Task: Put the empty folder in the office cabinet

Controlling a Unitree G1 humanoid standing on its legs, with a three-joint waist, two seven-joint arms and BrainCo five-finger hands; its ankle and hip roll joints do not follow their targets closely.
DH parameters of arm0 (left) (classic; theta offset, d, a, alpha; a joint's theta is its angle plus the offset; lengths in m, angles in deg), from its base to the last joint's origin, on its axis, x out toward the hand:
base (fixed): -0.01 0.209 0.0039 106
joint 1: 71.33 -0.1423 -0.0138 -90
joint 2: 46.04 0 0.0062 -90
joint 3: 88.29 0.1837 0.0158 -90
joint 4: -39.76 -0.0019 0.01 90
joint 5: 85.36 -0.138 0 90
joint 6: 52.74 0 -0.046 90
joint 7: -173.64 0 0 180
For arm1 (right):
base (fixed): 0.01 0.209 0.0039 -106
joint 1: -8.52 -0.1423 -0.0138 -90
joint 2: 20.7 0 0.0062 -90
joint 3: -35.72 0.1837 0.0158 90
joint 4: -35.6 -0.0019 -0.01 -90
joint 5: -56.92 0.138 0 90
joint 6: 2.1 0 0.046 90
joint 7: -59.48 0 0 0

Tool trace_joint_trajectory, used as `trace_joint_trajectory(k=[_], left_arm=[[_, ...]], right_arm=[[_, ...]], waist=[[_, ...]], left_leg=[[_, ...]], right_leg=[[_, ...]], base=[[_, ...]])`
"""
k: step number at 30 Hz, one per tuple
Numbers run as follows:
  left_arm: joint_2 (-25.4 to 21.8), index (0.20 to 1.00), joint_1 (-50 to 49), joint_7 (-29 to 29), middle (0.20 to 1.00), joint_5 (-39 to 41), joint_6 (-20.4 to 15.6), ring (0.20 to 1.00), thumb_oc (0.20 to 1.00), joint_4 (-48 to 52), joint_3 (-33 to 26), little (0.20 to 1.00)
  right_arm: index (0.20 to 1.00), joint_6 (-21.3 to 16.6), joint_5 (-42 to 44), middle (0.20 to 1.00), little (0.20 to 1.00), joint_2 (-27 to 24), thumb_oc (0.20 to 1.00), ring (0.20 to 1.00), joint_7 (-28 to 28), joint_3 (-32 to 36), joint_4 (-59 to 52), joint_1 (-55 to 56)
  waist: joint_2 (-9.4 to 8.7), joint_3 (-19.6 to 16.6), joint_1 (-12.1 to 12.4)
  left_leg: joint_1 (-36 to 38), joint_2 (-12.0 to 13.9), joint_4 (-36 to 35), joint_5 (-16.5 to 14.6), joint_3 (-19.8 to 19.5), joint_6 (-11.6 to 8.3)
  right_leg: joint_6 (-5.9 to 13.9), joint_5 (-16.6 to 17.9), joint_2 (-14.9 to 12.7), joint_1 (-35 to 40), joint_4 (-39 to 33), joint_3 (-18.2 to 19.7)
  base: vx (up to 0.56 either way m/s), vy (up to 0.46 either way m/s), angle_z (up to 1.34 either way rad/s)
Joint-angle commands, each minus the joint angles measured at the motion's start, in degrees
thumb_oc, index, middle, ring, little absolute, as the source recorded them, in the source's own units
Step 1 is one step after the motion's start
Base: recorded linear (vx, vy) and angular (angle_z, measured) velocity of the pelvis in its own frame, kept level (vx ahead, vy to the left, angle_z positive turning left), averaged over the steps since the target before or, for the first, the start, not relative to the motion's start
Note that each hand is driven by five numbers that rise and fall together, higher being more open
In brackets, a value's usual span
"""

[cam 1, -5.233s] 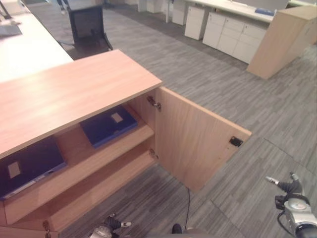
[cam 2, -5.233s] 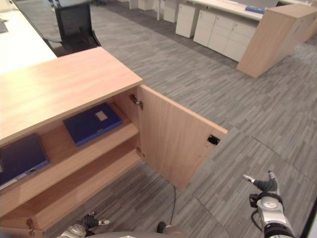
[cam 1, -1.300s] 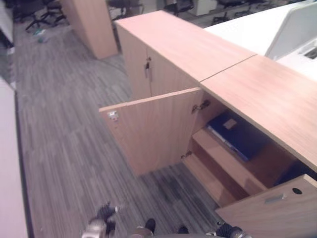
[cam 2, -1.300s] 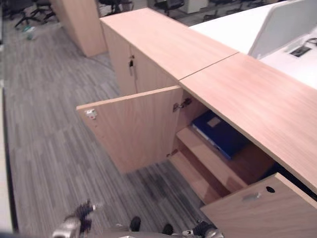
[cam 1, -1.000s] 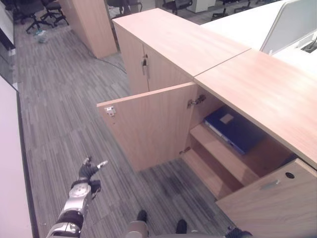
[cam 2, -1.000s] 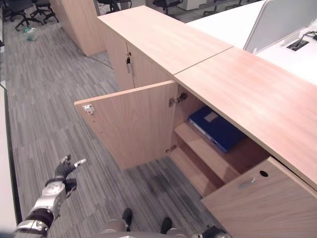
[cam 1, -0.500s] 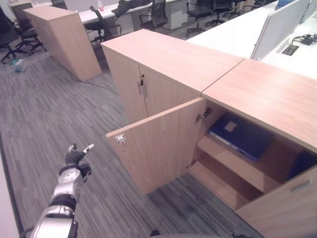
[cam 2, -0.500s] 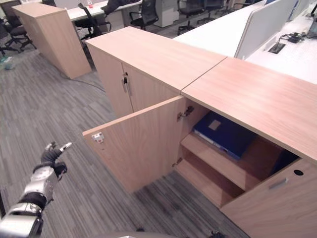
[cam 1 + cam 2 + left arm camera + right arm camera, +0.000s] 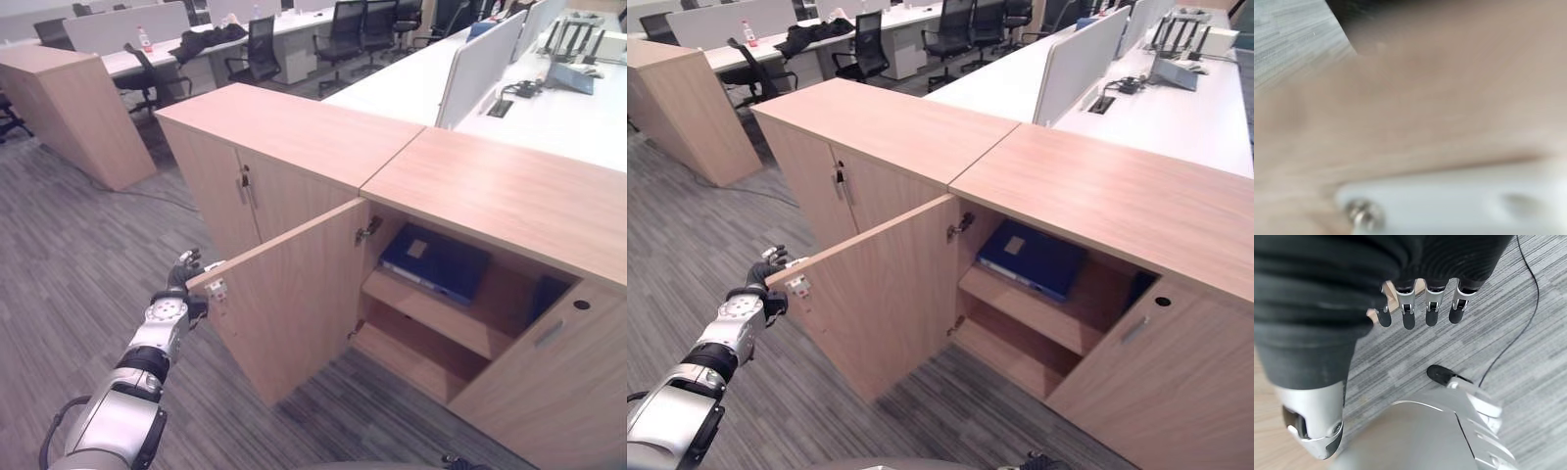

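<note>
Both eye views look down on the open cabinet (image 9: 411, 294).

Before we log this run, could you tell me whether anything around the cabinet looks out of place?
Nothing stands out. The cabinet's left door hangs open, a blue folder lies flat on the upper shelf, and the left robot hand is at the left door's free edge.

Grey striped carpet floor (image 9: 59, 245). Closed two-door wooden cabinet (image 9: 257, 147) far left, adjoining the open one. Freestanding wooden unit (image 9: 73, 113) at far left. White desks (image 9: 549, 108) with divider screen (image 9: 477, 61) at far right. Black office chairs (image 9: 343, 24) along the far side.
</note>
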Motion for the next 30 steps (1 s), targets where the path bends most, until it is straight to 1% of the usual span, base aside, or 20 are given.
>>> trace_joint_trajectory(k=[1, 5, 6, 8, 9, 11, 12, 13, 14, 15, 16, 18, 19, 20, 23, 24, 26, 27, 28, 30], left_arm=[[3.71, 1.0, 7.71, 1.77, 1.0, -5.64, -2.42, 1.0, 1.0, -2.32, 1.26, 1.0], [9.38, 1.0, 6.99, 3.13, 1.0, -7.68, -2.16, 1.0, 1.0, 0.47, 5.56, 1.0], [12.45, 1.0, 5.77, 3.84, 1.0, -8.39, -1.89, 1.0, 1.0, 1.87, 7.27, 1.0], [13.71, 1.0, 5.03, 4.24, 1.0, -8.74, -1.74, 1.0, 1.0, 2.61, 8.23, 1.0], [15.92, 1.0, 2.95, 5.19, 1.0, -9.3, -1.42, 1.0, 1.0, 4.27, 9.84, 1.0], [16.75, 1.0, 1.97, 5.49, 1.0, -9.47, -1.35, 1.0, 1.0, 5.05, 10.39, 1.0], [18.21, 1.0, -0.3, 6.79, 1.0, -10.36, -1.02, 1.0, 1.0, 8.34, 12.54, 1.0], [18.2, 1.0, -0.32, 6.78, 1.0, -10.36, -1.0, 1.0, 1.0, 8.37, 12.55, 1.0], [18.51, 1.0, -1.54, 7.61, 1.0, -10.22, -1.05, 1.0, 1.0, 11.29, 13.62, 1.0], [18.34, 1.0, -3.9, 9.67, 1.0, -8.23, -1.46, 1.0, 1.0, 18.26, 15.87, 1.0], [18.29, 1.0, -3.95, 9.67, 1.0, -8.21, -1.41, 1.0, 1.0, 18.34, 15.88, 1.0], [16.83, 1.0, -6.63, 13.5, 1.0, -3.49, -1.51, 1.0, 1.0, 28.73, 19.06, 1.0], [16.75, 1.0, -6.67, 13.51, 1.0, -3.45, -1.45, 1.0, 1.0, 28.83, 19.07, 1.0], [15.57, 1.0, -7.68, 16.19, 1.0, 0.15, -1.07, 1.0, 1.0, 35.28, 21.3, 1.0], [15.12, 1.0, -7.8, 18.69, 1.0, 2.83, -0.25, 1.0, 1.0, 39.32, 24.06, 1.0], [14.29, 1.0, -7.52, 21.02, 1.0, 4.83, 0.57, 1.0, 1.0, 43.1, 26.81, 1.0], [13.77, 1.0, -7.33, 21.83, 1.0, 5.49, 0.98, 1.0, 1.0, 44.45, 27.61, 1.0], [13.24, 1.0, -6.96, 22.82, 1.0, 5.92, 1.39, 1.0, 1.0, 45.57, 28.81, 1.0], [12.83, 1.0, -5.93, 24.38, 1.0, 6.14, 2.06, 1.0, 1.0, 46.7, 30.81, 1.0], [12.77, 1.0, -5.58, 25.05, 1.0, 6.15, 2.23, 1.0, 1.0, 46.99, 31.61, 1.0]], right_arm=[[1.0, -0.43, 0.65, 1.0, 1.0, -1.09, 1.0, 1.0, -0.08, -2.38, 3.01, -2.62], [1.0, -0.33, 0.57, 1.0, 1.0, -0.81, 1.0, 1.0, -0.32, -2.57, 3.17, -2.73], [1.0, -0.25, 0.67, 1.0, 1.0, -0.61, 1.0, 1.0, -0.46, -2.44, 3.37, -2.86], [1.0, -0.17, 0.62, 1.0, 1.0, -0.58, 1.0, 1.0, -0.47, -2.45, 3.42, -2.92], [1.0, -0.07, 0.62, 1.0, 1.0, -0.38, 1.0, 1.0, -0.6, -2.18, 3.72, -3.07], [1.0, -0.03, 0.67, 1.0, 1.0, -0.24, 1.0, 1.0, -0.6, -2.07, 3.81, -3.13], [1.0, 0.06, 0.67, 1.0, 1.0, -0.01, 1.0, 1.0, -0.65, -1.8, 4.16, -3.45], [1.0, 0.06, 0.67, 1.0, 1.0, -0.01, 1.0, 1.0, -0.65, -1.79, 4.16, -3.44], [1.0, 0.06, 0.68, 1.0, 1.0, 0.07, 1.0, 1.0, -0.78, -1.6, 4.34, -3.78], [1.0, -0.02, 1.21, 1.0, 1.0, 0.24, 1.0, 1.0, -1.16, -1.0, 4.51, -4.4], [1.0, -0.02, 1.21, 1.0, 1.0, 0.26, 1.0, 1.0, -1.16, -1.0, 4.51, -4.38], [1.0, -0.44, 3.09, 1.0, 1.0, 0.51, 1.0, 1.0, -1.96, 0.28, 4.19, -4.8], [1.0, -0.44, 3.09, 1.0, 1.0, 0.54, 1.0, 1.0, -1.96, 0.29, 4.19, -4.78], [1.0, -0.7, 3.85, 1.0, 1.0, 0.74, 1.0, 1.0, -2.16, 0.83, 4.16, -4.4], [1.0, -0.6, 3.97, 1.0, 1.0, 0.77, 1.0, 1.0, -2.08, 1.21, 4.9, -3.66], [1.0, -0.12, 3.15, 1.0, 1.0, 0.43, 1.0, 1.0, -1.86, 1.58, 5.96, -2.65], [1.0, 0.04, 2.51, 1.0, 1.0, 0.36, 1.0, 1.0, -1.69, 1.41, 6.33, -2.28], [1.0, 0.46, 0.77, 1.0, 1.0, 0.16, 1.0, 1.0, -1.28, 0.84, 7.25, -1.75], [1.0, 1.3, -3.67, 1.0, 1.0, -0.21, 1.0, 1.0, 0.1, -0.9, 9.39, -0.43], [1.0, 1.9, -6.26, 1.0, 1.0, -0.27, 1.0, 1.0, 1.05, -1.85, 10.49, 0.42]], waist=[[0.35, 0.28, -0.25], [-0.36, 0.47, -0.75], [-0.54, 0.65, -0.91], [-0.61, 0.71, -0.94], [-0.82, 0.93, -0.9], [-0.89, 0.98, -0.81], [-0.94, 1.21, -0.5], [-0.95, 1.2, -0.5], [-0.91, 1.43, -0.31], [-0.83, 1.82, 0.09], [-0.86, 1.81, 0.08], [-0.73, 2.46, 0.4], [-0.76, 2.46, 0.39], [-0.81, 2.89, 0.36], [-0.9, 3.47, 0.13], [-0.96, 4.32, -0.37], [-1.04, 4.55, -0.49], [-1.15, 5.15, -0.7], [-1.36, 6.07, -1.05], [-1.52, 6.4, -1.26]], left_leg=[[-0.28, -0.44, 0.72, -5.43, -2.57, 0.29], [-0.44, -0.82, 0.72, -5.6, -2.94, 0.58], [-0.5, -0.96, 0.72, -5.61, -3.08, 0.71], [-0.57, -1.01, 0.72, -5.61, -3.15, 0.8], [-0.66, -1.14, 0.72, -5.64, -3.46, 0.96], [-0.73, -1.17, 0.72, -5.66, -3.54, 1.01], [-0.95, -1.26, 0.72, -5.63, -3.79, 1.15], [-0.95, -1.27, 0.72, -5.63, -3.8, 1.15], [-1.05, -1.3, 0.72, -5.64, -3.98, 1.19], [-1.26, -1.43, 0.72, -5.63, -4.45, 1.31], [-1.25, -1.44, 0.72, -5.64, -4.47, 1.31], [-1.57, -1.7, 0.72, -5.66, -4.97, 1.47], [-1.56, -1.71, 0.72, -5.67, -4.97, 1.47], [-1.78, -1.98, 0.72, -5.71, -5.19, 1.56], [-2.36, -2.33, 0.72, -5.66, -5.27, 1.69], [-3.24, -2.66, 0.72, -5.62, -5.16, 1.81], [-3.68, -2.79, 0.72, -5.57, -5.05, 1.84], [-4.27, -2.87, 0.72, -5.44, -4.86, 1.86], [-5.5, -3.01, 0.72, -5.26, -4.59, 1.83], [-6.34, -3.0, 0.72, -5.04, -4.22, 1.71]], right_leg=[[5.03, -0.39, -3.77, -0.72, 4.78, -3.58], [5.09, 0.04, -4.1, -0.99, 5.01, -3.9], [5.11, 0.28, -4.19, -1.1, 5.27, -4.09], [5.1, 0.42, -4.23, -1.18, 5.34, -4.15], [5.06, 0.62, -4.24, -1.28, 5.4, -4.27], [5.05, 0.61, -4.24, -1.28, 5.32, -4.4], [4.96, 0.75, -4.25, -1.29, 5.16, -4.81], [4.96, 0.76, -4.25, -1.28, 5.15, -4.82], [4.95, 0.84, -4.28, -1.26, 5.15, -5.02], [5.0, 0.99, -4.36, -1.24, 5.24, -5.46], [5.0, 0.98, -4.37, -1.21, 5.24, -5.47], [5.08, 1.26, -4.47, -1.24, 5.22, -5.85], [5.08, 1.26, -4.47, -1.22, 5.21, -5.85], [5.21, 1.76, -4.63, -1.32, 5.17, -5.96], [5.31, 2.61, -4.85, -1.73, 5.01, -5.88], [5.47, 3.64, -5.1, -2.56, 4.82, -5.67], [5.48, 4.03, -5.15, -3.05, 4.77, -5.52], [5.45, 4.67, -5.24, -3.74, 4.74, -5.21], [5.52, 5.72, -5.33, -4.59, 4.04, -5.1], [5.56, 6.73, -5.37, -5.2, 3.66, -5.18]], base=[[0.0, 0.0, 0.0], [0.0, 0.003, 0.06], [0.0, 0.009, 0.14], [0.0, 0.004, 0.06], [0.0, 0.0, 0.0], [0.0, 0.0, 0.0], [0.0, 0.0, 0.0], [0.0, 0.0, 0.0], [0.0, 0.0, 0.0], [0.0, 0.0, 0.0], [0.0, 0.0, 0.0], [0.01, 0.019, 0.04], [0.01, 0.032, 0.05], [0.0, 0.032, 0.04], [-0.02, 0.039, 0.02], [-0.04, 0.049, -0.01], [-0.04, 0.042, -0.05], [-0.1, 0.036, -0.11], [-0.1, 0.036, -0.14], [-0.09, 0.02, -0.18]])
